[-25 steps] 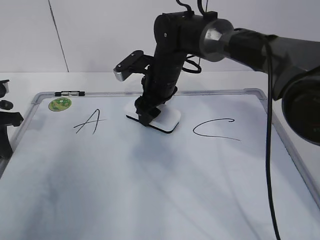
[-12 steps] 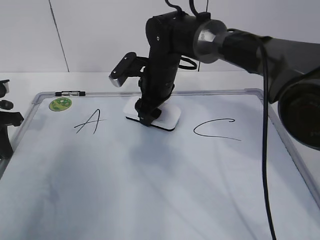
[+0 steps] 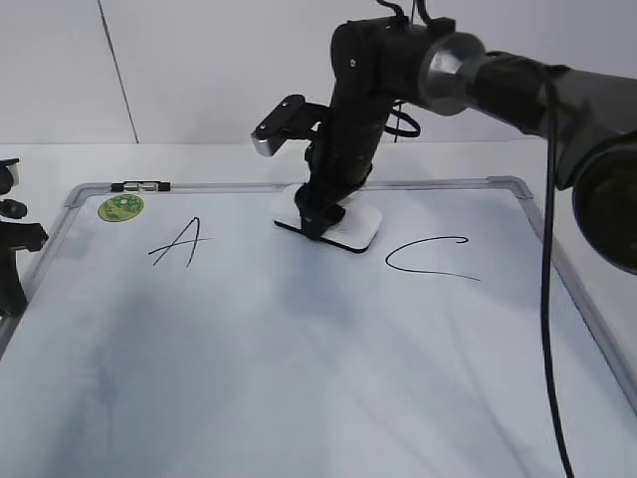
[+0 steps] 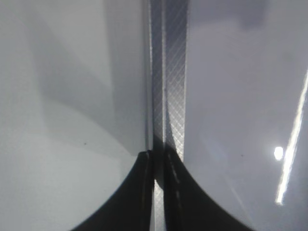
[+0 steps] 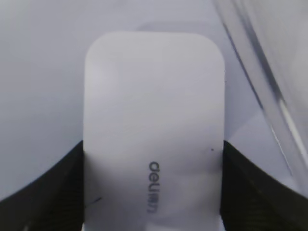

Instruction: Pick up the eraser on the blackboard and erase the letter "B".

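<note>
Left gripper point(image 4: 159, 168): dark jaws pressed together, empty, over the grey frame at the board's left edge.
Board point(image 3: 299, 378): smooth, white, rounded corners; green sticker point(image 3: 118, 207) far-left, slanted "A" point(image 3: 179, 242), wide "C" point(image 3: 430, 258) right.
Eraser point(image 3: 350, 225): white rounded block, flat near the far edge, between the letters.
Right gripper point(image 3: 320, 211): arm angled steeply down, jaws clamping the eraser.

Exterior view slants down across the blackboard point(image 3: 299, 378); both wrist views look closely down onto it.

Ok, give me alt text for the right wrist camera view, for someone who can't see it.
The right gripper clamps a white eraser by its long sides, its grey lettering facing the camera, flat against the blackboard. The board's metal frame runs diagonally at the upper right.
</note>
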Tool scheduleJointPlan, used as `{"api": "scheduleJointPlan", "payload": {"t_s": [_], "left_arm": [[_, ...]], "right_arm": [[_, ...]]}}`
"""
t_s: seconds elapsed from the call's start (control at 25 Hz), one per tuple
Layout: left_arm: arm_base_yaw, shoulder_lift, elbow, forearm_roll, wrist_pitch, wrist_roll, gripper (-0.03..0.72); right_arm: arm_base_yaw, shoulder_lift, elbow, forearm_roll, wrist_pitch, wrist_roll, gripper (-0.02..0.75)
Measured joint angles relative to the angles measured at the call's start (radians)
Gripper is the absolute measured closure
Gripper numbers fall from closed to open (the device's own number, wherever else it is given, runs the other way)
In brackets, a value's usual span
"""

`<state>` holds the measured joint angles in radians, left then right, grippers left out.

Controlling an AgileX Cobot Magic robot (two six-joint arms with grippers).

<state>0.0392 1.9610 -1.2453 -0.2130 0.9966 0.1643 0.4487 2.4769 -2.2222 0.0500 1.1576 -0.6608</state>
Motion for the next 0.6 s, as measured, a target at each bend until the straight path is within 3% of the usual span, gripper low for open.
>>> {"api": "scheduleJointPlan", "payload": {"t_s": [0.32,0.6], "left_arm": [[0.000,0.000,0.000,-0.002,0.000,0.000,0.672],[0.000,0.000,0.000,-0.004,0.000,0.000,0.672]], "right_arm": [[-0.089,0.001,0.000,-0.002,-0.005,-0.004,0.214],[-0.109,0.002,0.000,-0.002,-0.022,-0.008,0.214]]}}
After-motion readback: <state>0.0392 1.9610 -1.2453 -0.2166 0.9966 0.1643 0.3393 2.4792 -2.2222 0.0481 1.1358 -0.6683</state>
